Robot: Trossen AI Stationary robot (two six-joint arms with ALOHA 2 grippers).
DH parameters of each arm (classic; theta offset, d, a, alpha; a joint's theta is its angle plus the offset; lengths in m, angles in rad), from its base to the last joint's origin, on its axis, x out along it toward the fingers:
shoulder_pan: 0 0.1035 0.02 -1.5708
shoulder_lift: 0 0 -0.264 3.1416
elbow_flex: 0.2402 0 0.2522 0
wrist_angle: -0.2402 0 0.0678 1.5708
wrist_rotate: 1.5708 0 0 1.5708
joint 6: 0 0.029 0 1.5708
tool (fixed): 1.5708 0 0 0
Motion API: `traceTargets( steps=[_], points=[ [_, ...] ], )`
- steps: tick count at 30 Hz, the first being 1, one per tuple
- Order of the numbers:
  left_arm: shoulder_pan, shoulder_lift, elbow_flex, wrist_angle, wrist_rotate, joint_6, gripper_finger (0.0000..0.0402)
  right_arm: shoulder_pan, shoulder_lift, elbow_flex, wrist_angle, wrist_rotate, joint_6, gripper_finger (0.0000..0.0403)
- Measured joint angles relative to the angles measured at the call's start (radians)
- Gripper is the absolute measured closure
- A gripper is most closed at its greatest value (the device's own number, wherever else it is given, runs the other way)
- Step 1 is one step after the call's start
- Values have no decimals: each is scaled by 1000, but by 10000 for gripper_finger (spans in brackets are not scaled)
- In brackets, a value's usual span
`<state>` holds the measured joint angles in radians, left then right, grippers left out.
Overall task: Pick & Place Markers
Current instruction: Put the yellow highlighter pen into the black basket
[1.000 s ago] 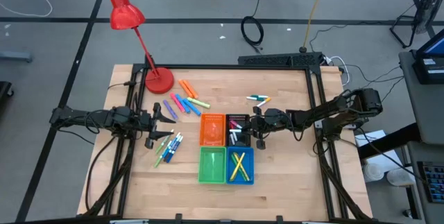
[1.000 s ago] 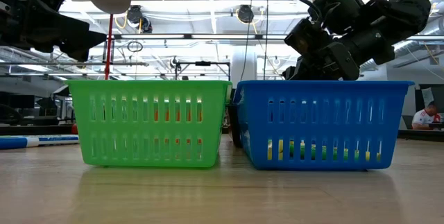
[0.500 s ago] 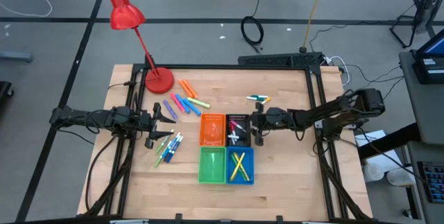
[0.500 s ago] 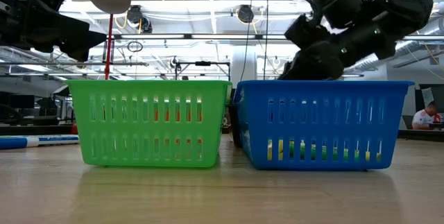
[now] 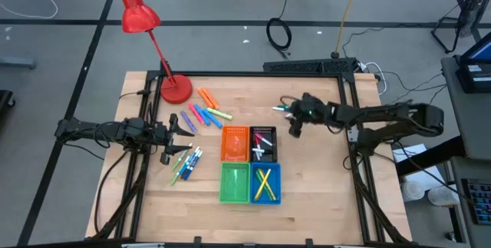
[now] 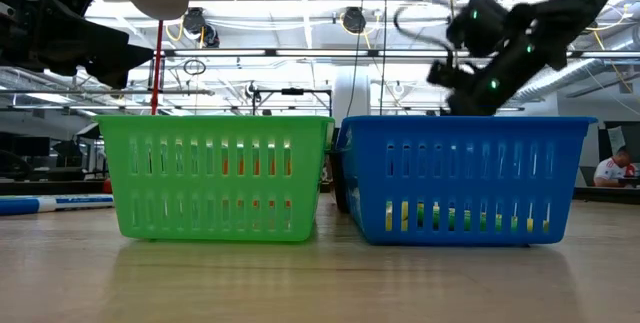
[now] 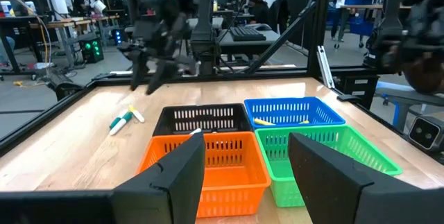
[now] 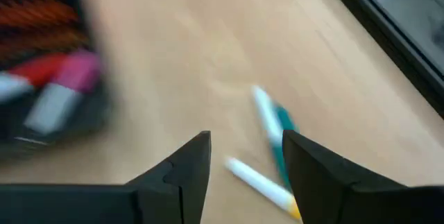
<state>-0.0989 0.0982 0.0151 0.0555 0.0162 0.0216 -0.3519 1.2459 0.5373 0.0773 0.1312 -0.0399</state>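
Observation:
Loose markers lie on the wood table: an orange, pink, blue and yellow group, a blue and green group, and two green ones and a yellow one on the far side. More markers lie in the black bin and the blue bin. My right gripper hovers open just near of those three, holding nothing. My left gripper is open and holds nothing, between the two left groups, and it faces the bins.
Orange and green bins stand beside the black and blue ones in a square block at mid-table. A red desk lamp stands at the far left corner. A black frame runs along the table's edges.
My right gripper has left its place over the black bin and swung toward the far side, ending by the three markers there. The left arm has kept still.

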Motion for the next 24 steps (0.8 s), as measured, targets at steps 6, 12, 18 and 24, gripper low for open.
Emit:
traceTargets(
  steps=[6, 12, 18, 24],
  points=[
    [0, 0, 0, 0, 0, 0, 190, -129, 20, -56, 10, -2, -33, 239],
    [0, 0, 0, 0, 0, 0, 190, -170, 38, -87, 38, -36, -48, 248],
    [0, 0, 0, 0, 0, 0, 190, -177, 81, -112, 103, -82, -105, 250],
    [0, 0, 0, 0, 0, 0, 190, -186, 159, -120, 164, -84, -114, 256]
  ],
)
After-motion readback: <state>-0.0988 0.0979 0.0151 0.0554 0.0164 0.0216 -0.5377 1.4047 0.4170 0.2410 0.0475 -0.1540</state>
